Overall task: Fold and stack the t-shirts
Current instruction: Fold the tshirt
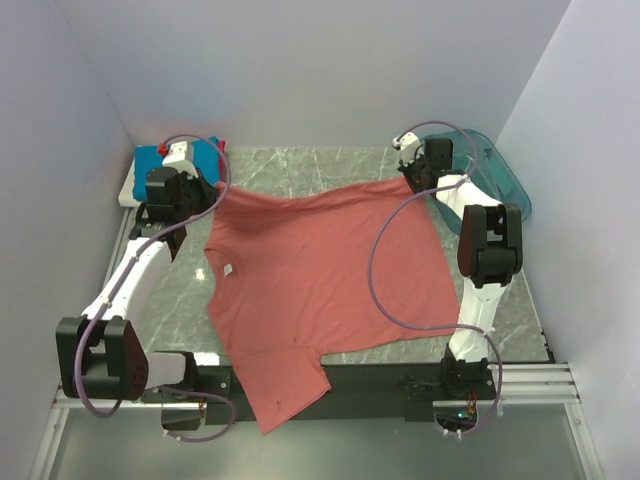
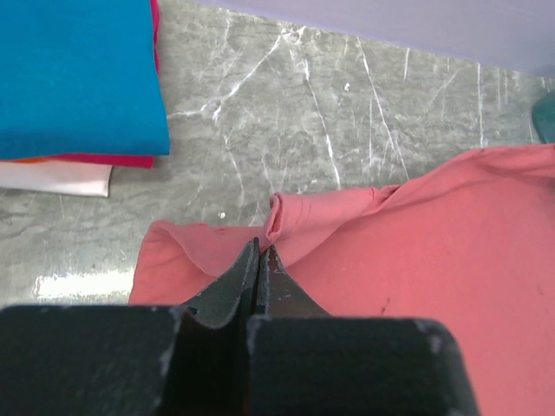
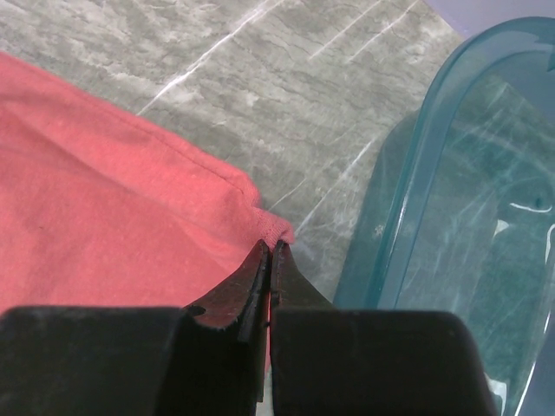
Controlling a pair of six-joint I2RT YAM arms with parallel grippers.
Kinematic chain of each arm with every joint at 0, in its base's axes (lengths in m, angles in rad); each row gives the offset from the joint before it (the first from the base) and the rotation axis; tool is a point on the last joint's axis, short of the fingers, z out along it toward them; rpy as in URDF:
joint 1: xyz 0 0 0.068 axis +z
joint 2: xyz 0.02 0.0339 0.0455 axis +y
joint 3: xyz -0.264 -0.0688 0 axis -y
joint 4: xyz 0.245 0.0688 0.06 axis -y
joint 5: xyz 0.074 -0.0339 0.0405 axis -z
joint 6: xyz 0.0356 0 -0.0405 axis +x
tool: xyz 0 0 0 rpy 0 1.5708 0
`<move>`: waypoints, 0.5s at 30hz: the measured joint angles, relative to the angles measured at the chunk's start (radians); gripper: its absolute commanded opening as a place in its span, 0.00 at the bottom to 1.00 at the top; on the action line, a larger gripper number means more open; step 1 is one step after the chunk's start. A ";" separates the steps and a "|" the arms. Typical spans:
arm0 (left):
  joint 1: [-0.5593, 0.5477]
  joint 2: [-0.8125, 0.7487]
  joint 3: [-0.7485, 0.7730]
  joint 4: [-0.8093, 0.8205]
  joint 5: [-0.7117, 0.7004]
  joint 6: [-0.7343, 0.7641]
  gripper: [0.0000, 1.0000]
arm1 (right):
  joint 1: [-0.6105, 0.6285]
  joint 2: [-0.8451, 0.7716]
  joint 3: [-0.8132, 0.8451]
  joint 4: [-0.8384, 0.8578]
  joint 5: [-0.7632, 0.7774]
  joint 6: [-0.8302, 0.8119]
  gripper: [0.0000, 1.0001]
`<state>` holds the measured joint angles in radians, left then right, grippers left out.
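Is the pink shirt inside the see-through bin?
No, the pink shirt lies spread out on the table, and the bin stands beside its far corner.

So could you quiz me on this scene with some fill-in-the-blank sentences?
The left gripper and right gripper each pinch the far edge of the ____ t-shirt.
The folded stack is ____ on top.
The teal bin stands nearest the ____ gripper.
Missing: pink; blue; right.
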<state>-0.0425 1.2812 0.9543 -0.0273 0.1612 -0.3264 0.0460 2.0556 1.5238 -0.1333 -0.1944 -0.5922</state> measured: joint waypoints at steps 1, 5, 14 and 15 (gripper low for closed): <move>0.000 -0.011 -0.005 -0.005 0.000 0.000 0.00 | 0.000 0.000 0.000 0.000 0.002 0.000 0.00; 0.000 -0.055 -0.029 -0.013 0.011 0.000 0.00 | 0.000 0.000 0.000 0.001 0.010 0.000 0.00; 0.000 -0.130 -0.051 -0.043 0.040 -0.002 0.00 | 0.000 0.000 0.000 0.007 0.015 0.000 0.00; 0.000 -0.134 -0.051 -0.047 0.042 -0.002 0.00 | 0.000 0.000 0.000 0.007 0.016 0.000 0.00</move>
<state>-0.0425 1.1469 0.9028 -0.0742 0.2031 -0.3279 0.0460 2.0556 1.5238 -0.1261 -0.1780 -0.5919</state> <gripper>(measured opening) 0.012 0.011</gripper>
